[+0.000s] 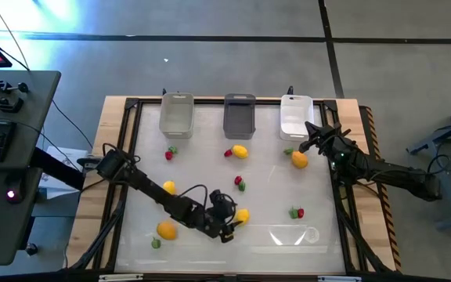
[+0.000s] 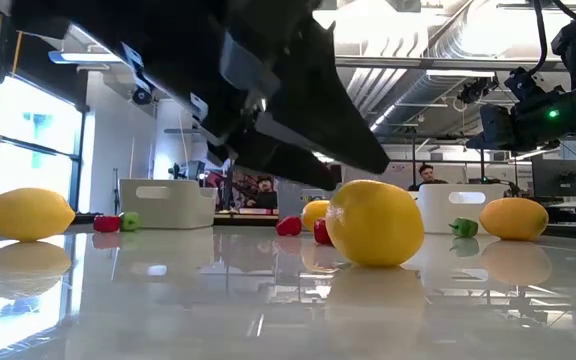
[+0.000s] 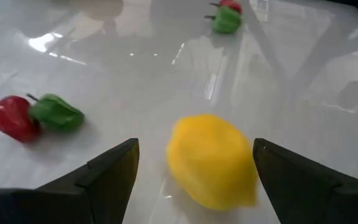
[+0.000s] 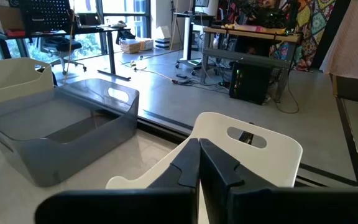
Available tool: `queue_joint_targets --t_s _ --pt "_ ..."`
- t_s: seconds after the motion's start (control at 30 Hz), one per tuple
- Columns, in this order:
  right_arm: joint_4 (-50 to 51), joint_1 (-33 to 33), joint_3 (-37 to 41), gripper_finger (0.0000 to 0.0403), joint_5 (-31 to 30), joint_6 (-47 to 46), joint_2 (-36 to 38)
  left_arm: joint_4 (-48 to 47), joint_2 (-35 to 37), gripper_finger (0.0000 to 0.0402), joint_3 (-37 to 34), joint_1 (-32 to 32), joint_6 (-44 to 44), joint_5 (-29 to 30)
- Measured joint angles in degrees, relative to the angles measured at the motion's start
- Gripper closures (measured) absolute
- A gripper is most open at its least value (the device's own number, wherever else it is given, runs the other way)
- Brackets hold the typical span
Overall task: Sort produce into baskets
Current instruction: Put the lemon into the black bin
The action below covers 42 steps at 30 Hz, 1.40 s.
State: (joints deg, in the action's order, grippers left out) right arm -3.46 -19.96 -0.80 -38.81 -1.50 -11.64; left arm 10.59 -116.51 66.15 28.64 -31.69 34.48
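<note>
Yellow, smooth and oval, the lemon (image 3: 211, 160) lies ungripped on the table between the wide-open left tool (image 3: 194, 171).

Bright overhead light glares off the glossy table (image 1: 210, 168); nearby lemon (image 3: 211, 160) blurred.

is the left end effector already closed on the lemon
No, in the left wrist view the left end effector stands open, its fingers either side of the lemon with gaps showing.
</note>
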Motion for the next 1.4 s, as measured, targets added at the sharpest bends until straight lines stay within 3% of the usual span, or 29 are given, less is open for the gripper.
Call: queue_joint_targets --t_s 0.4,0.67,1.03,1.4 --pt "0.0 0.0 0.0 0.0402 0.0 0.0 0.0 0.0 0.0 0.0098 0.0 -0.1 -2.2 -1.8" --pt "0.0 0.0 0.0 0.0402 0.0 0.0 0.0 4.8 -5.0 0.0098 0.5 -0.6 -1.6 -3.8" --pt "0.0 0.0 0.0 0.0402 0.0 0.0 0.0 4.4 -5.6 0.0103 2.3 -0.8 3.6 -2.0" --pt "0.0 0.0 0.0 0.0402 0.0 0.0 0.0 0.4 -5.6 0.0142 2.3 -1.3 11.3 -2.6"
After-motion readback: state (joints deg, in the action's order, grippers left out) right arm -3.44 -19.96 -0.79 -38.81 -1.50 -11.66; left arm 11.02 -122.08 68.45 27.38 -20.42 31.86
